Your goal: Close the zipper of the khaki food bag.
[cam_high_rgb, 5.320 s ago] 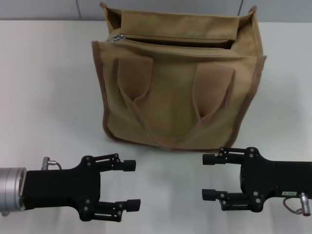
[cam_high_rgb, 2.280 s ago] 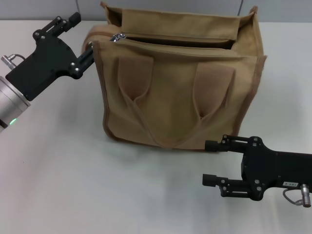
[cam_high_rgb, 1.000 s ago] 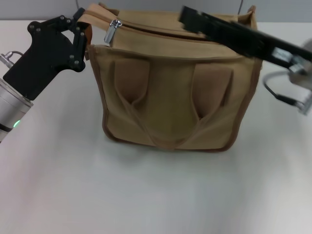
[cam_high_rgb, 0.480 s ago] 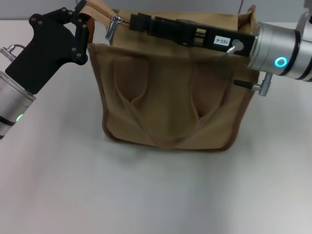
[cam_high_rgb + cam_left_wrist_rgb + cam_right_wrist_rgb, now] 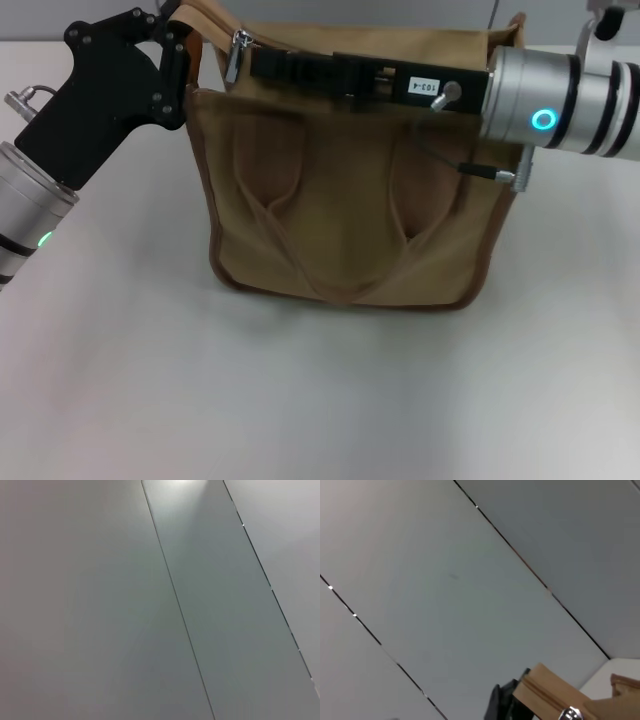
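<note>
The khaki food bag (image 5: 350, 200) stands upright mid-table, handles hanging down its front. My left gripper (image 5: 180, 42) is at the bag's top left corner, shut on the tan end of the zipper strip (image 5: 205, 15), which it holds raised. The silver slider (image 5: 239, 44) with its dangling pull tab (image 5: 232, 68) sits at that left end. My right gripper (image 5: 258, 66) reaches leftward across the bag's top, its tips just right of the pull tab. The arm hides most of the zipper track. The right wrist view shows the bag's corner (image 5: 545, 685) and the slider (image 5: 570, 713).
The bag stands on a white table (image 5: 120, 350), with a grey panelled wall (image 5: 150, 605) behind it. The left wrist view shows only that wall. A cable (image 5: 450, 160) from the right wrist hangs in front of the bag's upper right.
My right arm has swung up over the bag and slid left along its top toward the slider. My left gripper still holds the bag's left corner, raised slightly.
</note>
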You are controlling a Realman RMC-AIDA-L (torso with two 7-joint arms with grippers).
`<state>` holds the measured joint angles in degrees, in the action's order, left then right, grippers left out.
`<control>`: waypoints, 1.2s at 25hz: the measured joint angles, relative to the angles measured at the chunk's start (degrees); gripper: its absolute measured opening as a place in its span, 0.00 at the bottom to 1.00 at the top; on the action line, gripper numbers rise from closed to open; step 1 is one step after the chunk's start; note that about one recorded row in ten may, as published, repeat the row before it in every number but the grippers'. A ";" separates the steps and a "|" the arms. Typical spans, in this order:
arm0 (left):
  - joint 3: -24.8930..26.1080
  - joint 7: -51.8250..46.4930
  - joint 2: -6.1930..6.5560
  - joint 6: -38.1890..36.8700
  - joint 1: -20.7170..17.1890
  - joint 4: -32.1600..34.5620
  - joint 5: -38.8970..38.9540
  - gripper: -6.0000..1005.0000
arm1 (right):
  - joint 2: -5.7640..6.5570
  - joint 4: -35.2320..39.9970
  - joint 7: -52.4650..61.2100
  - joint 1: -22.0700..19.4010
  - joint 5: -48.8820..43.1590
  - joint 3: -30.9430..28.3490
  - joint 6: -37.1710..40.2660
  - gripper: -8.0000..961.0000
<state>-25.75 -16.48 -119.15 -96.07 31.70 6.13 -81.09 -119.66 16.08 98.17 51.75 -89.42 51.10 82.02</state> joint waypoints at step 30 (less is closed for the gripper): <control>-0.40 1.76 -0.03 -1.66 1.25 -1.65 -0.37 0.06 | -0.22 0.34 1.40 3.96 0.37 5.38 -5.12 0.26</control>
<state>-26.15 -14.72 -119.18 -97.73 32.95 4.48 -81.47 -119.88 16.43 99.56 55.71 -89.05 56.48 76.91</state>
